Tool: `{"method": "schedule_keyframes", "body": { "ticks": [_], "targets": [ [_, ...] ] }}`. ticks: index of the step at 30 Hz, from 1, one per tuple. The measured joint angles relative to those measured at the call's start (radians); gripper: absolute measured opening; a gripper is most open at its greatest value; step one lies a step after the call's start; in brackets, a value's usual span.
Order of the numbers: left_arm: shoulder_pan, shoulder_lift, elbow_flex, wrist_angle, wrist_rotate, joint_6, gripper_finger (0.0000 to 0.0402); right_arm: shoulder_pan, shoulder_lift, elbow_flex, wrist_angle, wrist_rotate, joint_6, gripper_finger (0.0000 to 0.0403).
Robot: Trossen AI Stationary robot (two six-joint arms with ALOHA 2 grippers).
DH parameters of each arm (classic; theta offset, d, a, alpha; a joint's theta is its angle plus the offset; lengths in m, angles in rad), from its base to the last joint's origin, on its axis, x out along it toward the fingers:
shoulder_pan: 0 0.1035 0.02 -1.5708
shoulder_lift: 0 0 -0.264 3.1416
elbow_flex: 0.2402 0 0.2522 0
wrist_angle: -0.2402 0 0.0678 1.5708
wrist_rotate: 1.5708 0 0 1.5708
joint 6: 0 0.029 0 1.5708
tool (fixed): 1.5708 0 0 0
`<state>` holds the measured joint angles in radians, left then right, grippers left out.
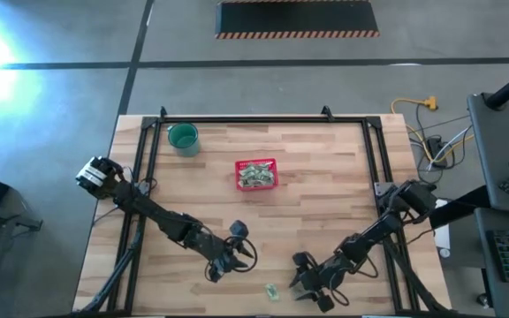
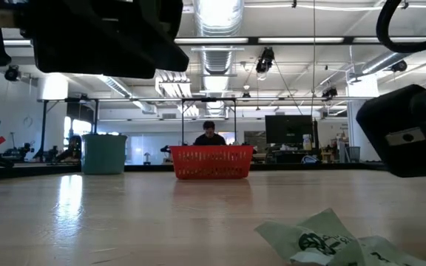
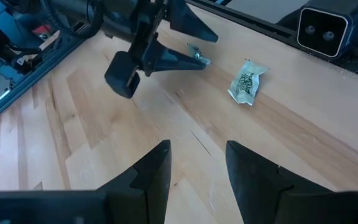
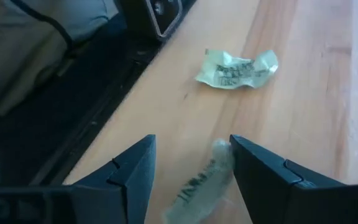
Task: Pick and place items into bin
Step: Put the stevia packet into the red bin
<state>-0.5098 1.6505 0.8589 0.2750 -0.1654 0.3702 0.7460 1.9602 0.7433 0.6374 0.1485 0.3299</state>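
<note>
Packets mostly sit in the red basket mid-table, teal cup off to its side. One packet lies loose on the wood, well clear of the basket near the table edge. Right gripper hovers just beside it, fingers apart, a second packet lying loose between them. Left gripper waits nearby, part open, empty.

Overhead looks straight down; low camera skims the counter toward the basket; wrist cameras share two packets
</note>
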Motion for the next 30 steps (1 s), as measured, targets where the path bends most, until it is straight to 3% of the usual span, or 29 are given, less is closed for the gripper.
{"method": "schedule_keyframes", "body": {
  "ticks": [8, 18, 30],
  "targets": [
    [0.0, 0.0, 0.0, -0.006, 0.0, 0.0, 0.0137, -0.008, -0.002, -0.006, -0.027, 0.008, -0.007, 0.0183],
    [0.0, 0.0, 0.0, -0.007, 0.0, 0.001, 0.0137, -0.009, -0.003, -0.006, -0.053, 0.014, -0.005, 0.0105],
    [0.0, 0.0, 0.0, -0.009, 0.0, 0.002, 0.0137, -0.009, -0.072, -0.005, -0.059, 0.017, -0.192, 0.0035]
  ]
}}
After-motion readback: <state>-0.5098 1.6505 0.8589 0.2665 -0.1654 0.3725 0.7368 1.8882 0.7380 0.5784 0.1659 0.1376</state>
